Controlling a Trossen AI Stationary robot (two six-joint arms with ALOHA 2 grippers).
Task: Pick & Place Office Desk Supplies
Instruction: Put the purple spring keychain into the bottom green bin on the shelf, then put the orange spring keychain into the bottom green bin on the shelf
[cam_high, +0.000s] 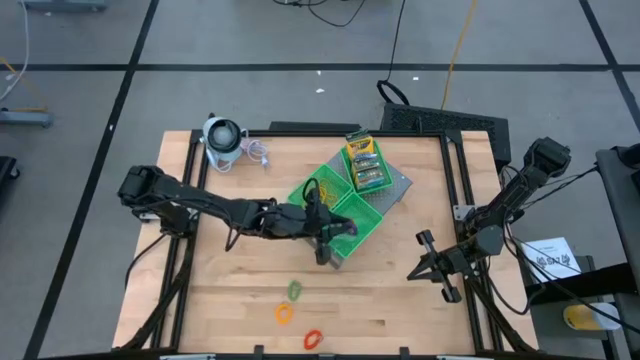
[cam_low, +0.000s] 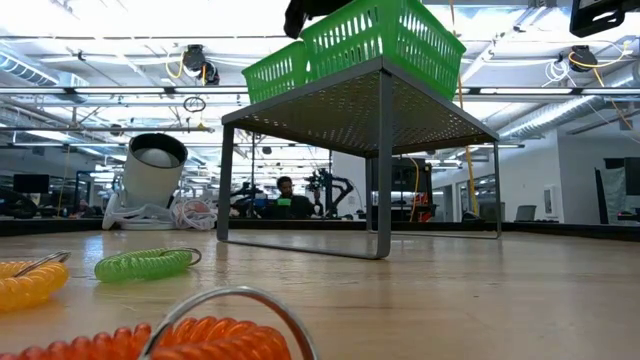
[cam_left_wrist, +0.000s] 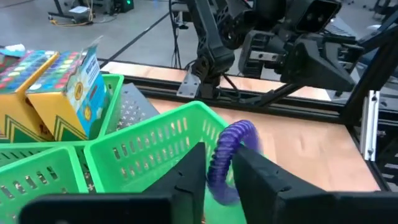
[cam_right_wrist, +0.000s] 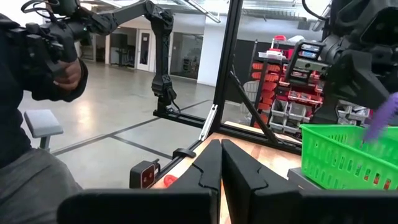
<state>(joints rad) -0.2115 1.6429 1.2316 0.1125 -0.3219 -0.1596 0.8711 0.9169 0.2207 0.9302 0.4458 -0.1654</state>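
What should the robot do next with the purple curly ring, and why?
Probably open the left gripper a bit wider and let go. The purple coil ring sits between its fingers, right over a green basket on the grey stand, so it looks ready to drop in. The right gripper waits shut near the table's right edge.
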